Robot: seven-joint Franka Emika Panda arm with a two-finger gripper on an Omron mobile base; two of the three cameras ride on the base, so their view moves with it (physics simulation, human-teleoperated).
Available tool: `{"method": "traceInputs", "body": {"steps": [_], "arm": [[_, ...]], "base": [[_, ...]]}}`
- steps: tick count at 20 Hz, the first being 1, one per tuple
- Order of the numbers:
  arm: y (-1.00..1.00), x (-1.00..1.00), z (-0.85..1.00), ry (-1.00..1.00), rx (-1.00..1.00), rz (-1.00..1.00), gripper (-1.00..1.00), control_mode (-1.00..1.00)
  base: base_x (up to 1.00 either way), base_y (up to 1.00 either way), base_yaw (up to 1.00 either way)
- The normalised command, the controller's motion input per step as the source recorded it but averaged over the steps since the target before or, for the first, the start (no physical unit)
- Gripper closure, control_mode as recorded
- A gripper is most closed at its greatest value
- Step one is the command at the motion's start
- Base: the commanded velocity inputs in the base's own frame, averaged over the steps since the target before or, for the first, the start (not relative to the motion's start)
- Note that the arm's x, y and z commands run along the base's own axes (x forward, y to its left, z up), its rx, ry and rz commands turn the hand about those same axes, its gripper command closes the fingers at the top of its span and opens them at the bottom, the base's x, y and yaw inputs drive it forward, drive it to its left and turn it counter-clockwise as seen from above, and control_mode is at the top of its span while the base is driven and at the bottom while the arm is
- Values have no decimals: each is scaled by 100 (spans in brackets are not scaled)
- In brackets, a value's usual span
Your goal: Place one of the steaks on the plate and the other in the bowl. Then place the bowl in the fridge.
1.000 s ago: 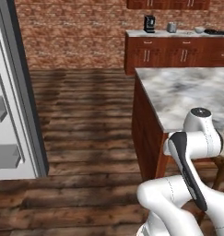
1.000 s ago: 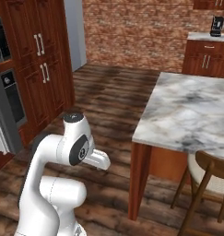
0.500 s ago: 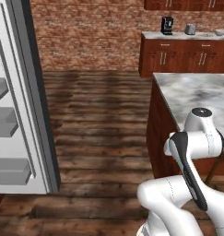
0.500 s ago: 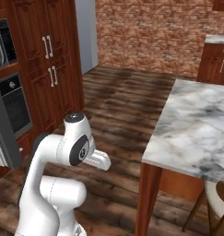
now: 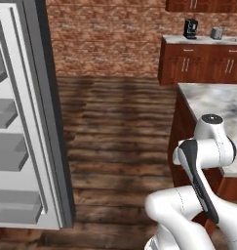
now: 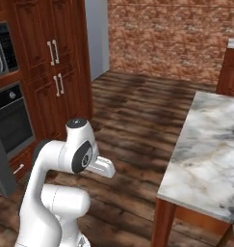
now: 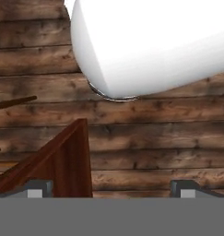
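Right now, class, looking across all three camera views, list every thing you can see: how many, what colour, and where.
Fridge: one, grey, door open, pale shelves, left.
Marble island counter: one, white-grey, on red-brown base, right.
Back cabinets: one run, red-brown, far wall.
Coffee machine: one, black, on back counter.
Tall cabinets: red-brown, left in right base view.
Built-in oven: one, black, left of them.
Gripper: one, dark tips apart, nothing between, over wooden floor.
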Motion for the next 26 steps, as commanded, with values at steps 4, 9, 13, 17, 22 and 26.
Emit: {"method": "traceInputs", "body": {"steps": [4,9,13,17,22,26], "arm": [[0,0,0,0,0,0,-100,100],[0,0,0,0,0,0,-100,100],[0,0,0,0,0,0,-100,100],[0,0,0,0,0,0,-100,100],[0,0,0,0,0,0,-100,100],[0,0,0,0,0,0,-100,100]], "base": [[57,1,3],[64,1,2],[78,0,2],[78,23,0],[65,25,0],[81,4,0]]}}
